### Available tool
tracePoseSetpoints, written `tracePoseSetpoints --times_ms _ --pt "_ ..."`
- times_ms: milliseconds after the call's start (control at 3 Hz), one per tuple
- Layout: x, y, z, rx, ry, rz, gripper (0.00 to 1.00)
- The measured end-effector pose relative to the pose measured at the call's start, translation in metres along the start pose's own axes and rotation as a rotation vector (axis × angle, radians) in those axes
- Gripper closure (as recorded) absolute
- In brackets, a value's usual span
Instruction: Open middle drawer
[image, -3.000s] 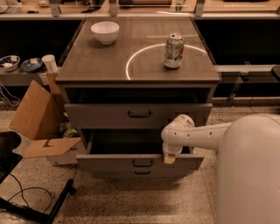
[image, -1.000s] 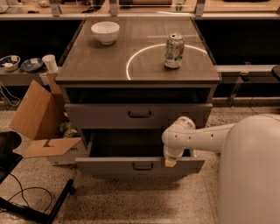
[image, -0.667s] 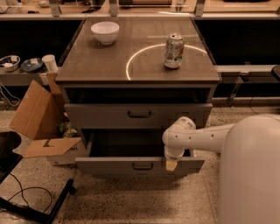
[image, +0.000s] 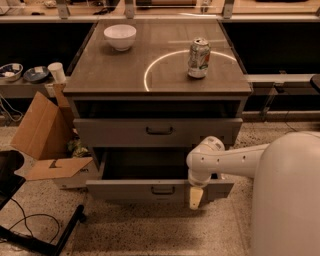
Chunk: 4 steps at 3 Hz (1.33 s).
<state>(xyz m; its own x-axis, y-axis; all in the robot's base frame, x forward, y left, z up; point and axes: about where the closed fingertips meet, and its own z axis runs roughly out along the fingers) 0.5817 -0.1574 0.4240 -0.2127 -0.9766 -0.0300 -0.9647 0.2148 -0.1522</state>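
The middle drawer (image: 125, 190), wide grey metal with a low flat front and small dark bracket handle, stands pulled out beneath the taller-fronted grey drawer (image: 110, 132), the gripper (image: 196, 198) hanging tip-down before its front, just right of the handle; jaws' spread cannot be told.

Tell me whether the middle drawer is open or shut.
Open: the middle drawer sits pulled out from the cabinet, its inside exposed. The gripper hangs at its front, right of the handle.
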Motion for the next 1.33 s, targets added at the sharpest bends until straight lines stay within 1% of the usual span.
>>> tracePoseSetpoints --times_ms 333,667,1000,1333 --pt "0.012 0.036 0.008 -0.046 0.054 0.013 0.18" --pt "0.025 0.076 0.008 -0.101 0.095 0.068 0.41" --pt "0.026 0.078 -0.001 -0.104 0.098 0.071 0.72" --pt "0.026 0.076 -0.01 -0.104 0.098 0.071 0.95"
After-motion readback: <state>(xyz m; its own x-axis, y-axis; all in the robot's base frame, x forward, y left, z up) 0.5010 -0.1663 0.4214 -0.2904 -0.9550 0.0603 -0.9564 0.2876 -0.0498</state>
